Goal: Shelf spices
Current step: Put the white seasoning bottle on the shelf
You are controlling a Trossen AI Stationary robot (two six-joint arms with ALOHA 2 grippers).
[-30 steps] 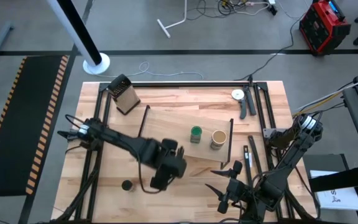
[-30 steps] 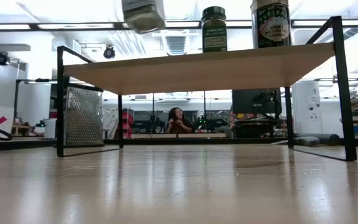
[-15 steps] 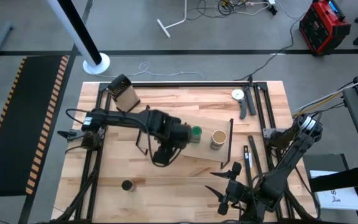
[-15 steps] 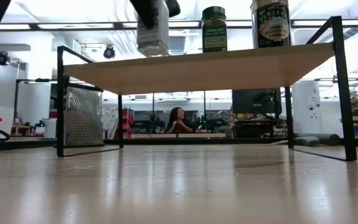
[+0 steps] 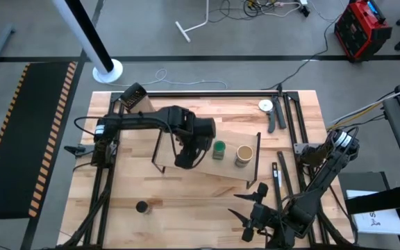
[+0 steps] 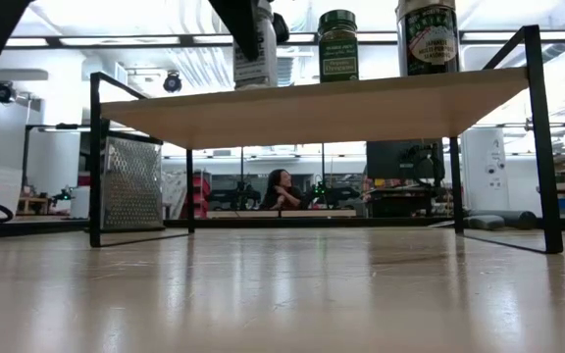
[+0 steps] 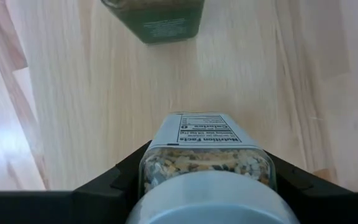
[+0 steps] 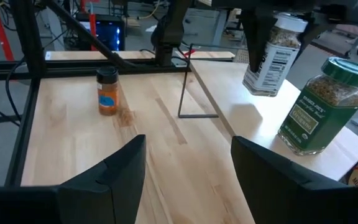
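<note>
The shelf (image 5: pixel 210 149) is a light-wood board on black frame ends; its top (image 6: pixel 312 103) carries a green-lidded jar (image 5: pixel 219 148) and a wider tan-lidded jar (image 5: pixel 244 154). My left gripper (image 5: pixel 186 157) reaches over the shelf's left part, shut on a white-lidded spice jar (image 7: pixel 207 165), left of the green jar (image 8: pixel 319 115). A black-lidded jar (image 5: pixel 142 207) stands on the table near its front edge. My right gripper (image 8: pixel 188 168) waits open near the table's front right (image 5: pixel 255 212), nothing between its fingers. My left gripper pinches the white-lidded jar between its two fingers, at the jar's upper sides just under the lid (image 7: pixel 160 163). The fingers (image 8: pixel 252 25) come from above, pointing steeply down. The jar (image 8: pixel 267 59) hangs below them, slightly tilted, its base close above the shelf board.
A box grater (image 5: pixel 139 105) stands at the table's far left, behind the shelf's left frame (image 6: pixel 94 157). A round white dial-faced object (image 5: pixel 266 105) lies at the far right. A person (image 6: pixel 281 186) sits in the room beyond the table.
My left gripper has carried the white-lidded jar from the table's near side toward the far edge, onto the space over the shelf board. It has come close to the green-lidded jar, staying shut on its jar, which hangs roughly upright.
</note>
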